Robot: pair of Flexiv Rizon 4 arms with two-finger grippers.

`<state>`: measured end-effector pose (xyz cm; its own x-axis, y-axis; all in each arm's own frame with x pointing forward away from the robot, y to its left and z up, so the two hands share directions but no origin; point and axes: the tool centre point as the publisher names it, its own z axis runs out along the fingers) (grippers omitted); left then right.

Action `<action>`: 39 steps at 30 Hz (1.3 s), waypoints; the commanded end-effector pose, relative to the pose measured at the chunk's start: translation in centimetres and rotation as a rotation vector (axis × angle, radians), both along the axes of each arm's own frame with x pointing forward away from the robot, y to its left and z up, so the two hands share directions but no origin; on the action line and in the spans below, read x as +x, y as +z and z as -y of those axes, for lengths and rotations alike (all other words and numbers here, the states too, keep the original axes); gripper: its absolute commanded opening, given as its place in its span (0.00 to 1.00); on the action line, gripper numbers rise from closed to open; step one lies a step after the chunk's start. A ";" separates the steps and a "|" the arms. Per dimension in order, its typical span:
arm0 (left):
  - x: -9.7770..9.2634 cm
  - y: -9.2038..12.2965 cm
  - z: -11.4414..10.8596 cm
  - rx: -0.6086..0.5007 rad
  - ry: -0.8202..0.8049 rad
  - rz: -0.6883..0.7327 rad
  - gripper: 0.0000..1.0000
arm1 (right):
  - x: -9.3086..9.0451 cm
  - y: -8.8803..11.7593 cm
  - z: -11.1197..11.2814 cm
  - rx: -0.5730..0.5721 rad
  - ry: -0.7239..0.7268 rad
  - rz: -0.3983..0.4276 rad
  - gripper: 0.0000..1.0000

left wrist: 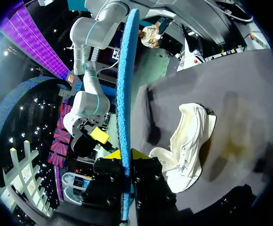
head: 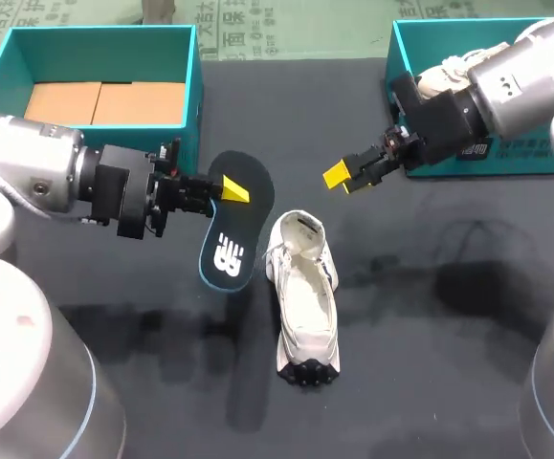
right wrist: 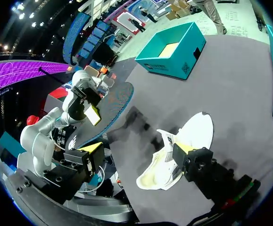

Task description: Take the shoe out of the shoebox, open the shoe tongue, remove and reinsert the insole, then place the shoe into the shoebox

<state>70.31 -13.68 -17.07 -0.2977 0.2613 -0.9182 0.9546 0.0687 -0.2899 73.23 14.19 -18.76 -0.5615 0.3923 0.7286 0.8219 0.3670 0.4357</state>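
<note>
A white shoe point(head: 305, 296) lies on the black table with its opening facing up, seen also in the left wrist view point(left wrist: 188, 141) and the right wrist view point(right wrist: 193, 134). My left gripper point(head: 231, 189) is shut on a black insole point(head: 231, 234) with a blue edge, held just left of the shoe. Edge-on between the left fingers, the insole point(left wrist: 126, 94) stands upright above the gripper point(left wrist: 126, 157). My right gripper point(head: 345, 177) hangs open above the table, up and right of the shoe, holding nothing. From the right wrist, the shoe lies below its open gripper point(right wrist: 141, 157).
A teal shoebox point(head: 192, 96) with a bare cardboard floor stands at the back left. A second teal box point(head: 506, 158) at the back right holds another white shoe point(head: 449, 72), partly behind my right arm.
</note>
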 end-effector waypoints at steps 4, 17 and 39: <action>-3.8 -1.0 1.3 -0.015 0.019 -0.125 0.00 | -1.9 -2.0 1.4 -0.051 0.105 0.065 1.00; -10.0 -1.1 0.7 -0.025 0.035 -0.322 0.00 | -6.0 -6.6 3.2 -0.280 0.273 0.207 1.00; -9.4 -3.5 2.0 -0.096 -0.075 -0.518 0.00 | -7.8 -12.0 4.3 -0.333 0.318 0.241 1.00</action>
<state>58.44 -14.93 -19.09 -0.6945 0.2009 -0.6909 0.7112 0.0459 -0.7015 66.21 10.09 -29.26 -0.8239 0.3618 0.4362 0.5355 0.7488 0.3906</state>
